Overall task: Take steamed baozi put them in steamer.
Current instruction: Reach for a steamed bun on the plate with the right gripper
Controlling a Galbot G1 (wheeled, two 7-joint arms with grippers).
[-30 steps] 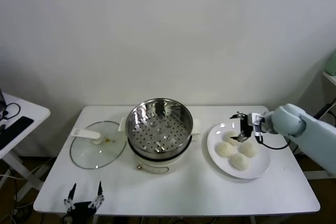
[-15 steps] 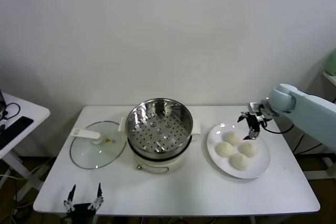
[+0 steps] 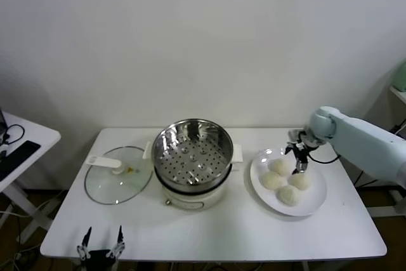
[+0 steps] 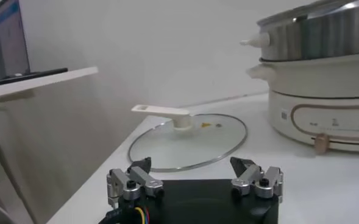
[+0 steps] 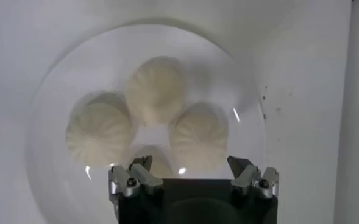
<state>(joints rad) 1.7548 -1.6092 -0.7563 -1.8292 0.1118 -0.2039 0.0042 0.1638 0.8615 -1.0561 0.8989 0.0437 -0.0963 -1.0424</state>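
Since a second ago the right gripper (image 3: 297, 158) has come down and shifted a little sideways, and now hangs over the far side of the white plate (image 3: 316, 204), pointing down with its jaws spread wide and grasping nothing. Its wrist camera looks straight down on the plate (image 5: 51, 122), where the four steamed baozi (image 5: 156, 90) sit in a tight cluster, touching or almost touching; the nearest one is partly hidden behind the open fingers (image 5: 135, 178). From the head view the buns (image 3: 289, 195) all lie on the plate, just right of the steamer (image 3: 191, 150), none of them lifted. The steamer, a shiny perforated steel basket on a cream cooker base, stands near the middle of the white table (image 3: 222, 233) with nothing in it. To the steamer's left a glass lid (image 3: 117, 183) with a white handle lies flat on the table. The left gripper (image 3: 101, 250) waits low at the table's near edge, in front of the lid and well apart from the steamer, its jaws released and empty; its own wrist view shows its fingers (image 4: 135, 180) apart, with the lid (image 4: 188, 141) and the cooker base (image 4: 325, 115) beyond.
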